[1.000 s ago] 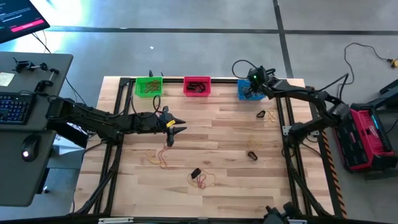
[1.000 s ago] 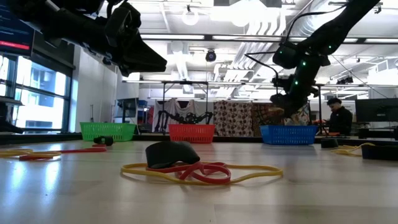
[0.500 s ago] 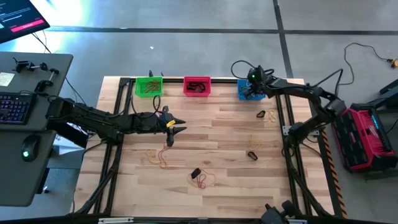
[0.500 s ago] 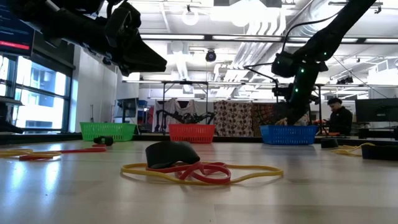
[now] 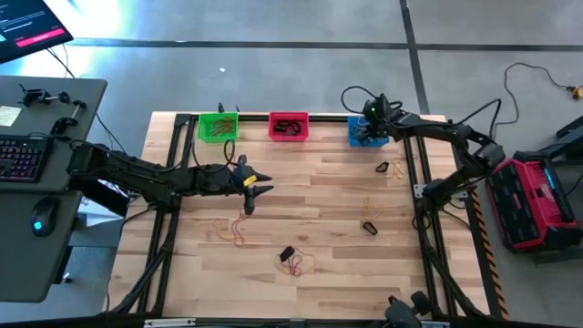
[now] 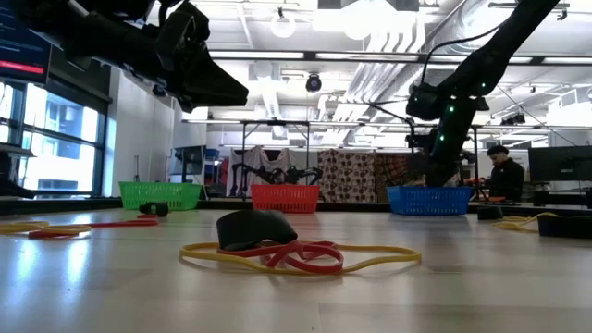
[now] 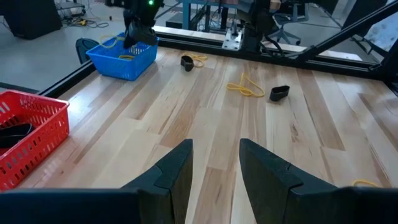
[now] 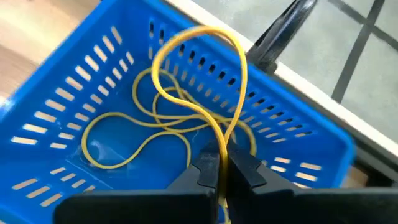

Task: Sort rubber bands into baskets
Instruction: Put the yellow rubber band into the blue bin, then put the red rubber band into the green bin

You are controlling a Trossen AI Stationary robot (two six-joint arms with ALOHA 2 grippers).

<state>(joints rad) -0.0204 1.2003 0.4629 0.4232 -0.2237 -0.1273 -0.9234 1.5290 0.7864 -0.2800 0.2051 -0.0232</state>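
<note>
Right tool (image 8: 219,167) over the small blue rectangular plastic basket (image 5: 363,133) at the far edge of the wooden desk (image 5: 310,196), fingers pressed together, pinching a thin yellow rubber band loop (image 8: 205,74) that hangs above more yellow bands lying on the basket floor (image 8: 134,134). Left tool (image 7: 214,165) hovers above the desk middle-left, fingers spread with a gap, nothing between them; a red band on the desk just below it in the high view (image 5: 242,228). Bright green plastic basket (image 5: 218,126) and red-pink plastic basket (image 5: 289,126) stand left of the blue one along the same far edge, small gaps between the three; the red-pink one has dark bands inside. Loose on the desk: black band with tan band near the right rail (image 5: 386,168), yellow bands and a black loop further down the right side (image 5: 370,227), black, red and yellow tangle near the front centre (image 6: 277,248). Black frame rails run down both desk sides and along the far edge behind the baskets. Desk centre between the arms is open bare wood. Grey side desk with keyboard (image 5: 20,157) beyond the left edge, red case on the floor (image 5: 537,200) beyond the right. A person sits in the room behind (image 6: 504,174).
</note>
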